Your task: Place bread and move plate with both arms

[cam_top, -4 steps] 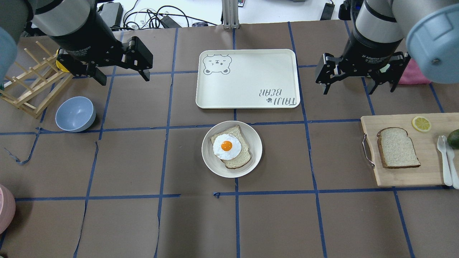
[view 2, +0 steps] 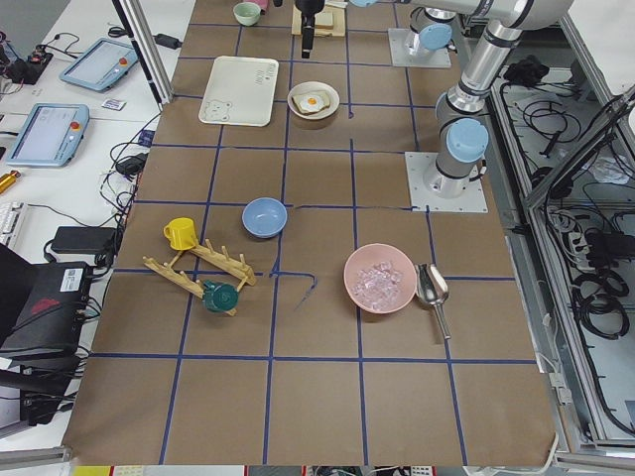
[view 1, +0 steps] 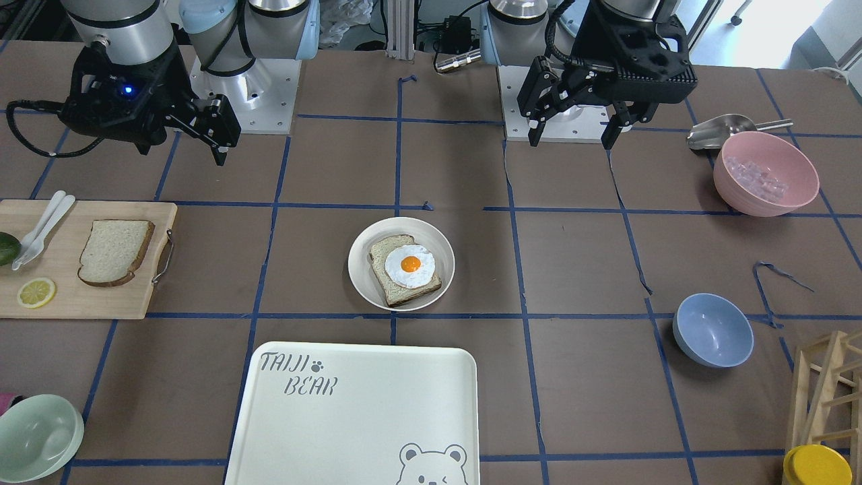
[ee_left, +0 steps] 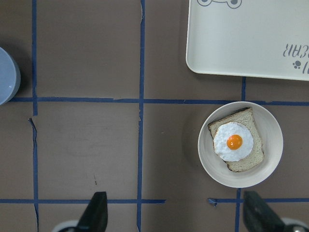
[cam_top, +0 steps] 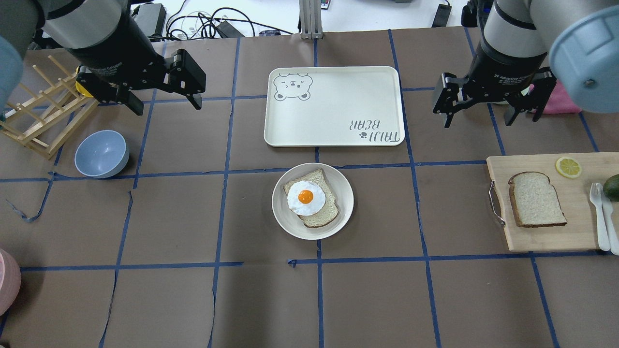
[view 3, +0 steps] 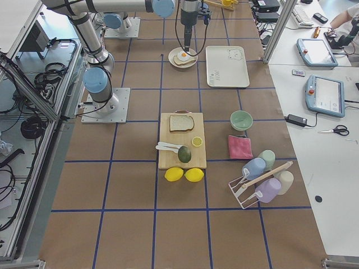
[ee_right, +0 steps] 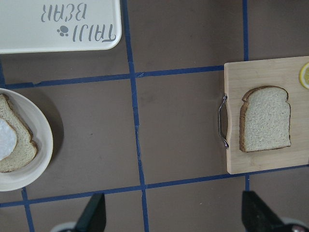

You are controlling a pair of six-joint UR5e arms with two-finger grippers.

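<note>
The bread (cam_top: 536,199), a plain bare slice, lies on a wooden cutting board (cam_top: 575,232) at the right; it also shows in the front view (view 1: 114,251) and the right wrist view (ee_right: 265,118). The plate (cam_top: 345,193) sits mid-table and holds a slice topped with a fried egg (cam_top: 306,197); the plate also shows in the left wrist view (ee_left: 273,140). My left gripper (cam_top: 167,104) hangs open and empty above the table's far left. My right gripper (cam_top: 488,116) hangs open and empty beyond the board, apart from the bread.
A bear-print tray (cam_top: 333,106) lies behind the plate. A blue bowl (cam_top: 101,153) and a wooden rack (cam_top: 43,111) are at the left. A lemon slice (cam_top: 568,166), white cutlery (cam_top: 602,212) and an avocado (cam_top: 613,186) share the board. A pink bowl of ice (view 1: 766,174) stands near my base.
My right gripper has hardly moved in the overhead view. The left arm, the bread and the plate have not moved.
</note>
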